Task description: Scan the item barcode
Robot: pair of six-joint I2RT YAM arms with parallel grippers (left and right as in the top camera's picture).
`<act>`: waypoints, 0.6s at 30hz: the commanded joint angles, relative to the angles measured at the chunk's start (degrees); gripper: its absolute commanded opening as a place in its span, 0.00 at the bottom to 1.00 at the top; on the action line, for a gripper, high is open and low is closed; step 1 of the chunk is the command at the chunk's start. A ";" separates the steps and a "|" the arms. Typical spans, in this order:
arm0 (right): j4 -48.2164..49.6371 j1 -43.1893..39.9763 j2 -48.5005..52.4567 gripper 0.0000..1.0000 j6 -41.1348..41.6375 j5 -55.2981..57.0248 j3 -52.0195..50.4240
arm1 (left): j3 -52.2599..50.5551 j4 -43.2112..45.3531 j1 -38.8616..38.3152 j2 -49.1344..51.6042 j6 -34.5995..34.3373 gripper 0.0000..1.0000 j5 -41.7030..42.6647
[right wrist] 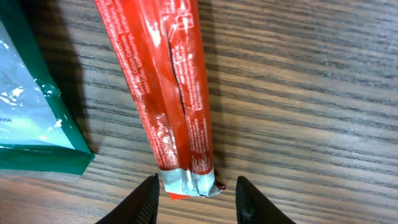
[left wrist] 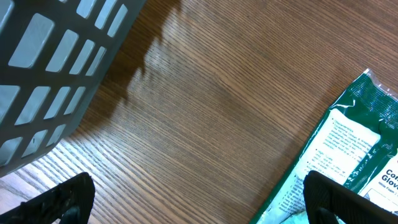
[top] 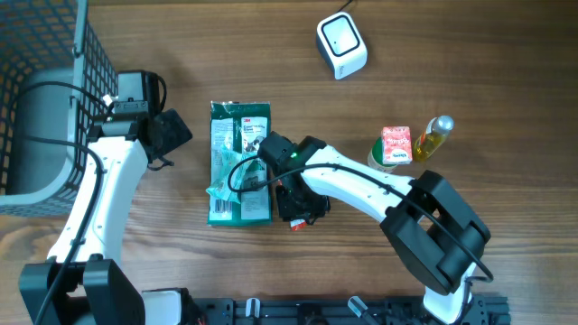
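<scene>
Right gripper (right wrist: 196, 202) sits low over the red packet (right wrist: 174, 93), its 2 fingers spread either side of the crimped end with a sliver of gap on each side, so nothing is gripped. The packet lies flat on the table (right wrist: 311, 93), just beside the green pack (top: 239, 162), and straddling the narrow end looks the sensible way in. Left gripper (left wrist: 199, 202) hangs spread wide and empty between basket (left wrist: 56, 74) and green pack, clear of the work. The scanner (top: 341, 45) sits well apart. Barcode not yet scanned, I'd judge.
</scene>
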 commanded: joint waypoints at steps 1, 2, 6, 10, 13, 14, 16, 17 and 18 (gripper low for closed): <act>1.22 0.02 -0.81 0.39 -1.36 -0.68 -0.63 | 0.26 0.00 0.20 0.39 -0.57 1.00 -0.13; 1.60 0.02 -0.81 0.39 -1.36 -0.66 -1.18 | 0.26 0.00 0.20 0.37 -0.57 1.00 -0.11; 2.01 0.02 -0.81 0.33 -1.36 -0.66 -1.60 | 0.26 0.00 0.22 0.39 -0.57 1.00 -0.11; 2.67 -0.96 -0.81 0.31 -1.49 -0.94 -1.55 | 0.26 0.00 0.22 0.39 -0.55 1.00 -0.11; 1.99 -2.84 -0.81 0.31 -1.60 -2.05 -1.55 | 0.26 0.00 0.20 0.39 -0.57 1.00 -0.11; 1.70 -3.15 -0.81 0.31 -1.90 -2.43 -1.55 | 0.26 0.00 0.22 0.37 -0.55 1.00 -0.13; 1.81 -3.21 -0.81 0.31 -5.51 -5.35 -1.55 | 0.26 0.00 0.20 0.37 -0.57 1.00 -0.13; 1.81 -3.21 -0.81 0.31 -6.05 -5.88 -1.55 | 0.26 0.02 0.20 0.39 -0.57 1.00 -0.11; 1.73 -3.21 -0.81 0.31 -6.08 -5.81 -1.55 | 0.26 0.00 0.22 0.39 -0.57 1.00 -0.13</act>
